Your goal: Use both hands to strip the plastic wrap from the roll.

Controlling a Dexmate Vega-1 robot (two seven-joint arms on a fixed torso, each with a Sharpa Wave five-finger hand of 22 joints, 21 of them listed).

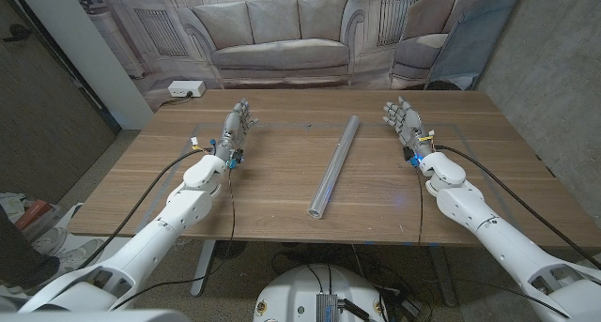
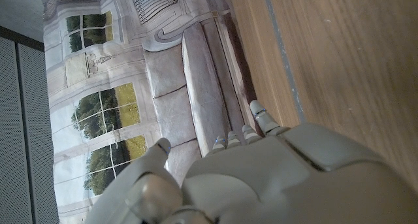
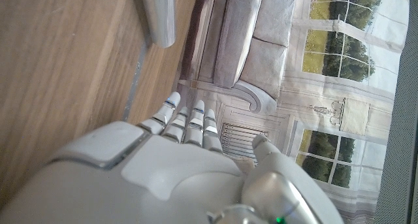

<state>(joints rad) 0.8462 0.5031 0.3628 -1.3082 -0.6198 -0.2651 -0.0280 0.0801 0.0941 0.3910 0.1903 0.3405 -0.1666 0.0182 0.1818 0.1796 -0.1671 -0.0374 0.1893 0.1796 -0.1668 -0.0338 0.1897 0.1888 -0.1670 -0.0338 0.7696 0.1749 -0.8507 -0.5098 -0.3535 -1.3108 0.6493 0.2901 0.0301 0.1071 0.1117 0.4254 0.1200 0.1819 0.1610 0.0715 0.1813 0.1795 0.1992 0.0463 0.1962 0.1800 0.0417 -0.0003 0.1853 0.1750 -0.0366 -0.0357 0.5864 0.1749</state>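
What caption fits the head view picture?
Plastic wrap roll on table between open left hand and right hand.

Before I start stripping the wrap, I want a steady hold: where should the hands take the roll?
Probably at its two ends: the roll lies flat and slanted between both open hands. Left hand from its side near the near end, right hand toward the far end.

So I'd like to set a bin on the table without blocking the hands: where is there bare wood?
Bare wood lies between the left hand and the roll, and likewise between the roll and the right hand. The near edge of the table is also free either side of the roll's end. Nowhere is crowded; the roll's diagonal line splits the middle.
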